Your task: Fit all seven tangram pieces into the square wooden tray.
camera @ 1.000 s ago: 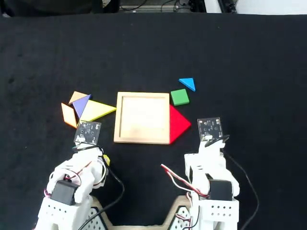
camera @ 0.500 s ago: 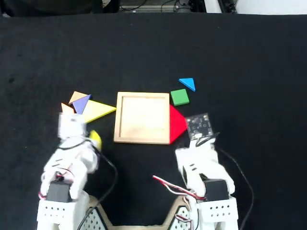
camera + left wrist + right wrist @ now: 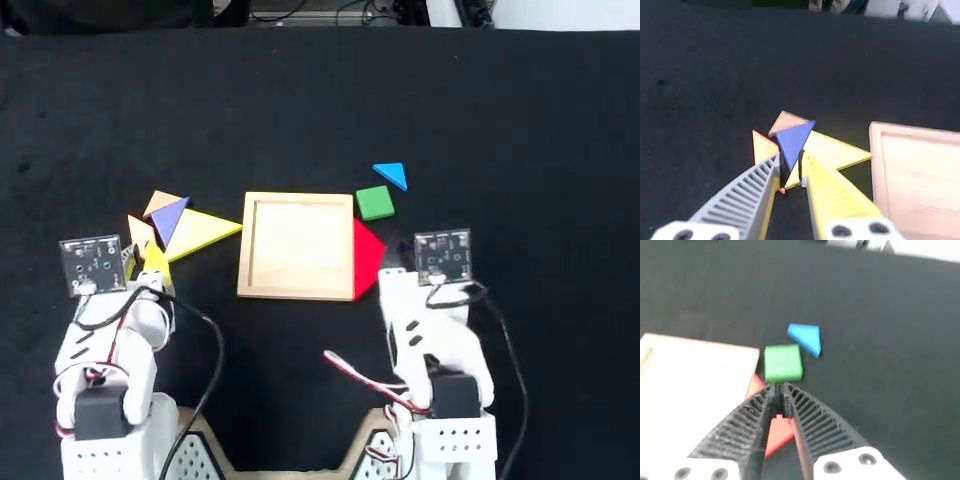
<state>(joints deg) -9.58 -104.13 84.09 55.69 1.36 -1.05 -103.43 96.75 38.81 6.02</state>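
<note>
Tray (image 3: pixel 244 250) sits at the middle of the bench (image 3: pixel 300 100). Right of it: first big triangle (image 3: pixel 368 255) touching the tray's right edge; square piece (image 3: pixel 375 203) just off the far right corner; first small triangle (image 3: pixel 390 176) behind that, apart. Left of it: second big triangle (image 3: pixel 205 230) pointing at the tray; mid triangle (image 3: pixel 168 218) touching its far-left side; second small triangle (image 3: pixel 160 202) behind; parallelogram (image 3: pixel 140 235) leftmost.

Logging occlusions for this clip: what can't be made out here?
High view: the right arm covers a corner of the red triangle; the left arm covers the near end of the orange parallelogram.
Left wrist view: the left gripper hides part of the orange parallelogram; the wooden tray is cut off by the edge.
Right wrist view: the right gripper hides most of the red triangle; contact cannot be judged.
</note>
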